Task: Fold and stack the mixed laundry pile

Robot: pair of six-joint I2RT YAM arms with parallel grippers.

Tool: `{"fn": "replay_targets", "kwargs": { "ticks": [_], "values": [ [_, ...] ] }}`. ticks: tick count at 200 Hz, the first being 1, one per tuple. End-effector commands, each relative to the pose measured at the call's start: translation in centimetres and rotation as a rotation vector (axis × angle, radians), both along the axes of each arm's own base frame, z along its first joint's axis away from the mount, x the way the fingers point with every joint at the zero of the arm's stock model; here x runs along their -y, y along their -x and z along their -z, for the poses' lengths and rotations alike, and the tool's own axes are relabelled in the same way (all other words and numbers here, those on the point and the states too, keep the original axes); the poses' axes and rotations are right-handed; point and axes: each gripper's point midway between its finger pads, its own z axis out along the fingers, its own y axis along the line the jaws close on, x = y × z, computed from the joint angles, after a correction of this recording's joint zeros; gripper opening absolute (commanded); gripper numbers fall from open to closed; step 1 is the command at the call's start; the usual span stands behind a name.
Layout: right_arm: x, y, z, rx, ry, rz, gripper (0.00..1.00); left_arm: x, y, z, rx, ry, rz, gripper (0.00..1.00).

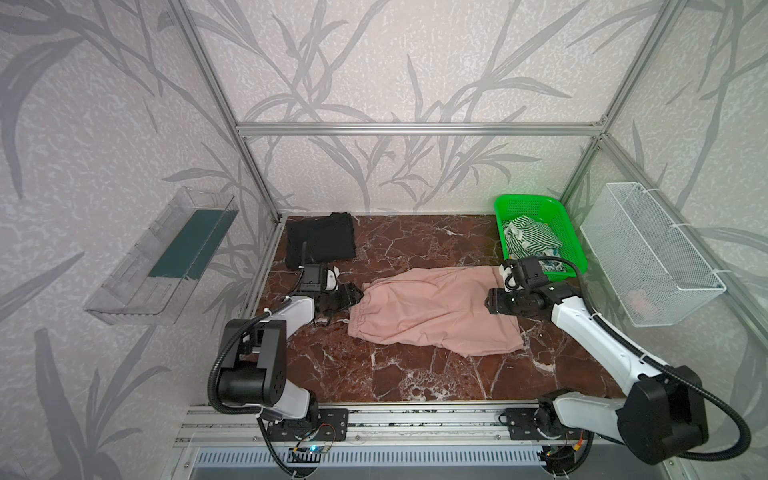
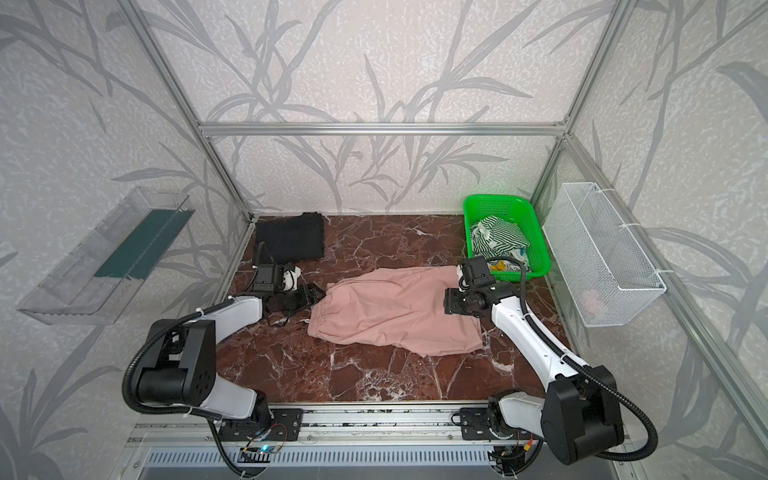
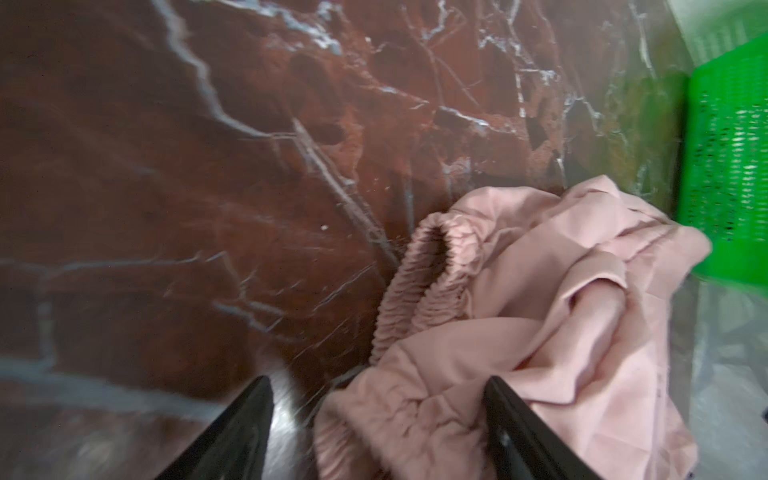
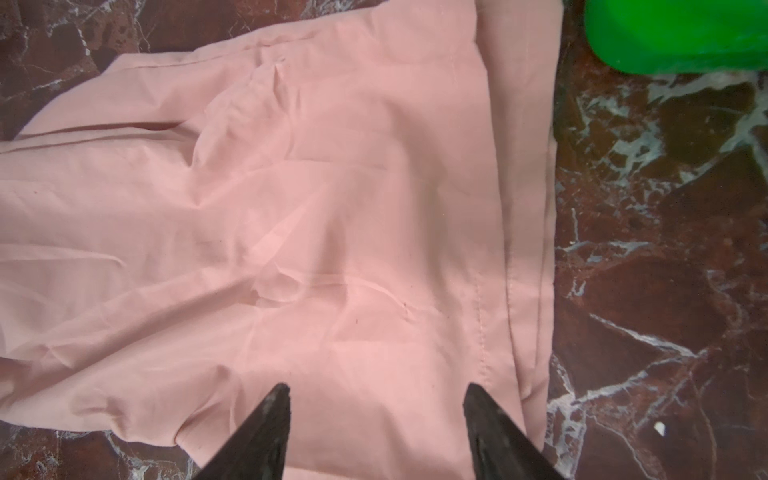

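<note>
Left end effector [image 3: 378,380] hung open, the pink shorts [image 1: 432,309] bunched between its fingers; right end effector [image 4: 376,386] gaped just above them.

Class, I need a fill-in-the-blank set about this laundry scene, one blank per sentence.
The basket holding the striped cloth is coloured ____.
The folded garment in the far left corner is ____.
The left gripper and right gripper both stand ____.
The shorts spread on the table are ____.
Missing words: green; black; open; pink.
</note>
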Motion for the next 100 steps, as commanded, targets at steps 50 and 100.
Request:
{"fn": "replay_targets", "kwargs": {
  "ticks": [50,100],
  "values": [
    [-1.0,-1.2,0.5,0.006,-0.031,-0.017,0.66,3.6,-0.7,-2.1,0.067,0.227,0.110,0.50],
    [-1.6,-2.6,0.4,0.001,-0.022,-0.050,0.67,3.4,0.9,-5.5,0.117,0.257,0.061,0.65]
  ]
}}
